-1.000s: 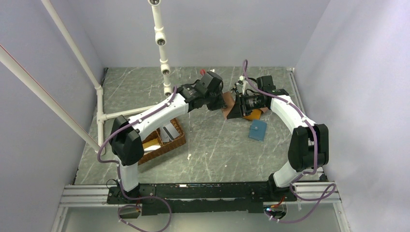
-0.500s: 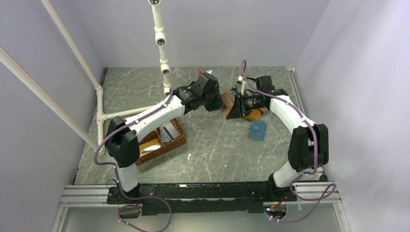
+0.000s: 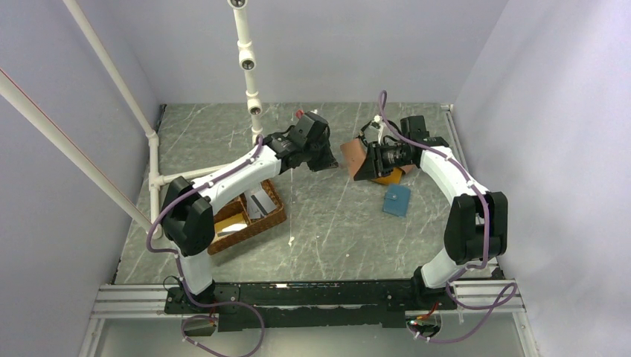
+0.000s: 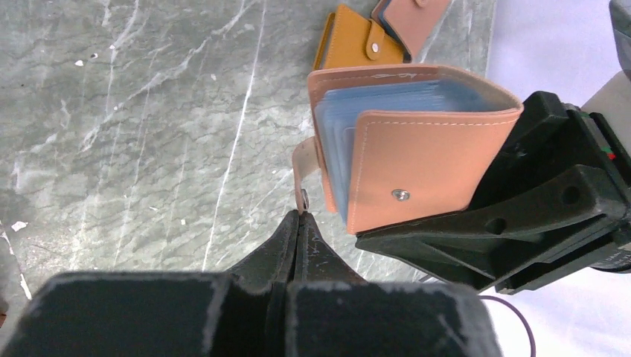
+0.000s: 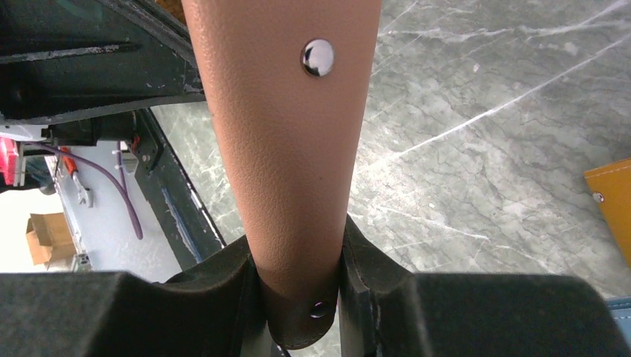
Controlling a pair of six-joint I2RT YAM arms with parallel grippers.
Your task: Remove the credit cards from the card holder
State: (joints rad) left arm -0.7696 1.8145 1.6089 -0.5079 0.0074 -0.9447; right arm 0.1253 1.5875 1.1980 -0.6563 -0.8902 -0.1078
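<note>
The right end effector point(image 5: 298, 256) clamps the spine end of the salmon-pink card holder point(image 4: 431, 171) and holds it clear of the grey marbled tabletop point(image 4: 149, 111), its mouth gaping toward the left arm. The left end effector point(image 4: 299, 223), fingers pressed together, sits just under the loose snap tab point(image 4: 303, 171). Its tips meet the tab's end, though whether they pinch it cannot be told. The credit cards are presumably tucked in the light-blue pockets point(image 4: 350, 141), and none shows distinctly. They are likely light, stiff and slick, seated snugly in soft sleeves, so a firm nip on an exposed card edge would probably serve best, with the limp holder braced. An orange wallet point(image 4: 350, 44) lies on the tabletop beyond.
</note>
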